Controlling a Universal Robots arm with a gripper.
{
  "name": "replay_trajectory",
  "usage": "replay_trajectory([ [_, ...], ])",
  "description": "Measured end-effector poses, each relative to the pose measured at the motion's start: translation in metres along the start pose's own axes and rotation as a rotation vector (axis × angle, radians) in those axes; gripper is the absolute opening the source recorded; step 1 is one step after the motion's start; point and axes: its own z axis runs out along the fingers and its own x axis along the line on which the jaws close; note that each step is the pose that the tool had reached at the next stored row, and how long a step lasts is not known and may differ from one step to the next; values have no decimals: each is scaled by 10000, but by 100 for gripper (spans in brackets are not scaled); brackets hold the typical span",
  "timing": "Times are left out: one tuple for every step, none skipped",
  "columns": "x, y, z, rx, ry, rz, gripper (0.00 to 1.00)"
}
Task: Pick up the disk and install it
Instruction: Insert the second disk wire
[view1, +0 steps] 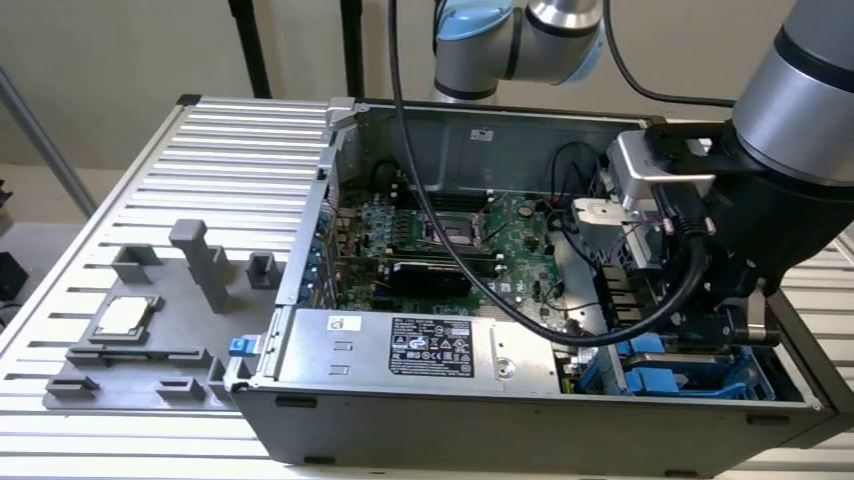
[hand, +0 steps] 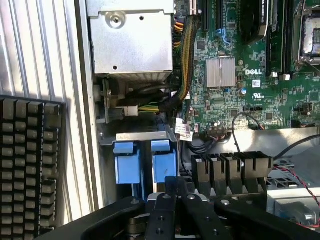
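Gripper, fingers pressed together, above the blue-railed disk in the case's lower-right bay; misaligned rails could jam the disk during seating.

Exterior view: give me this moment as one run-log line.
gripper: shut | position: low in open grey computer case, at blue-railed drive bay | disk: not identifiable | grey fixture tray: holds square silver chip
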Motion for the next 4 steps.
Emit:
replay_trajectory([
  [0, 0, -1, 0, 2, -1, 11],
  [0, 0, -1, 0, 2, 0, 11],
  [0, 0, -1, 0, 2, 0, 11],
  [0, 0, -1, 0, 3, 0, 11],
])
